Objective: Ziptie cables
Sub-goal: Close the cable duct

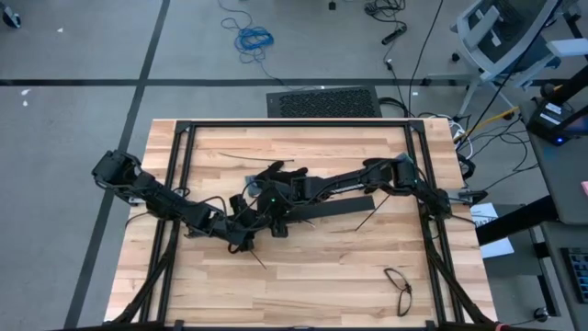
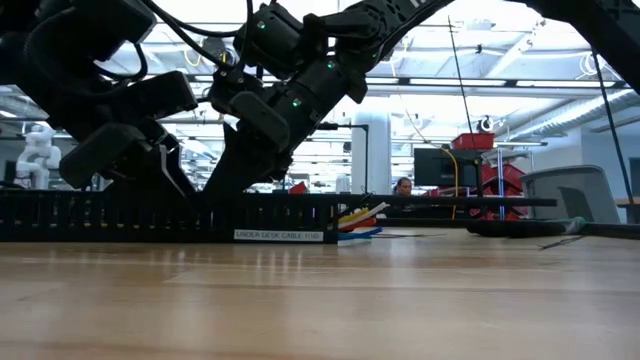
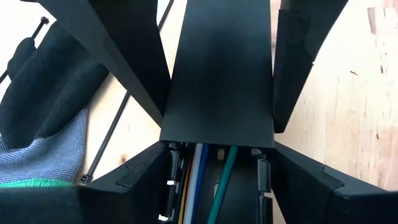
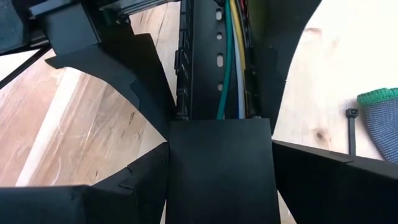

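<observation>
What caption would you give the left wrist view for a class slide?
Coloured cables run inside a black slotted tray, beside a glove and a zip tie on the wooden table.

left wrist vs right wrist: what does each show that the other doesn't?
Only the left wrist view: the dark fingers of a work glove, and two zip ties lying lengthwise beside it, one running right along the duct.

The right wrist view: just the glove's green-edged cuff, with one zip tie head beside it.

Both: the black cable duct with a flat cover over part of it, coloured cables (green, white, blue, yellow) running inside, and the wooden tabletop.
</observation>
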You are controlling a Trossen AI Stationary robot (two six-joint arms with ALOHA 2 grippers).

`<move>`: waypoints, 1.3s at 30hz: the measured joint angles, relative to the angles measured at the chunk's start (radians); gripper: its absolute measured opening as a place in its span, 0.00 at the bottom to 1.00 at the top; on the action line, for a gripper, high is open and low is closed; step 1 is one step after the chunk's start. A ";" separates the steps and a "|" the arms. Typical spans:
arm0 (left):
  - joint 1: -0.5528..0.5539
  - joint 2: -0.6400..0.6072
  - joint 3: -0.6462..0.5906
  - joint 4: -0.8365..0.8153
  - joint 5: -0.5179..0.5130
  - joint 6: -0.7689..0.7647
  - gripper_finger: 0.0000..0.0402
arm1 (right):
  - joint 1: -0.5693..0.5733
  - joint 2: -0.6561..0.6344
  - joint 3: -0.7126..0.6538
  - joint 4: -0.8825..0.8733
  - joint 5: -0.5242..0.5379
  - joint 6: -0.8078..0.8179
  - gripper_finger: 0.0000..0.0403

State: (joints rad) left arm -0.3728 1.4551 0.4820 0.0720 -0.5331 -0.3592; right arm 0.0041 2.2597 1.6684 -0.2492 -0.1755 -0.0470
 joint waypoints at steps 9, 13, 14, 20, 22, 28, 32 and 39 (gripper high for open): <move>0.000 0.000 0.000 0.001 0.001 0.026 0.62 | 0.004 0.000 0.000 0.006 -0.003 -0.022 0.60; 0.000 0.000 0.000 -0.003 0.001 0.027 0.62 | 0.005 0.000 0.000 0.019 -0.005 -0.023 0.60; 0.000 0.000 0.000 -0.003 0.001 0.027 0.62 | 0.005 0.000 0.000 0.019 -0.006 -0.023 0.60; 0.000 -0.001 0.000 -0.007 0.002 0.029 0.62 | 0.005 0.000 0.001 0.010 -0.006 -0.025 0.60; 0.000 -0.001 0.000 -0.007 0.004 0.027 0.62 | 0.005 0.000 0.002 0.005 -0.006 -0.026 0.60; 0.000 -0.006 0.000 -0.010 0.008 0.028 0.62 | 0.005 -0.001 0.003 -0.003 -0.007 -0.029 0.60; 0.000 -0.006 0.000 -0.010 0.008 0.027 0.62 | 0.005 -0.001 0.003 -0.005 -0.007 -0.030 0.60; 0.005 -0.006 0.000 -0.008 -0.048 0.083 0.62 | 0.005 -0.003 0.004 -0.007 0.006 -0.049 0.60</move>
State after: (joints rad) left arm -0.3676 1.4490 0.4824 0.0642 -0.5812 -0.2764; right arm 0.0089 2.2563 1.6725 -0.2565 -0.1697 -0.0956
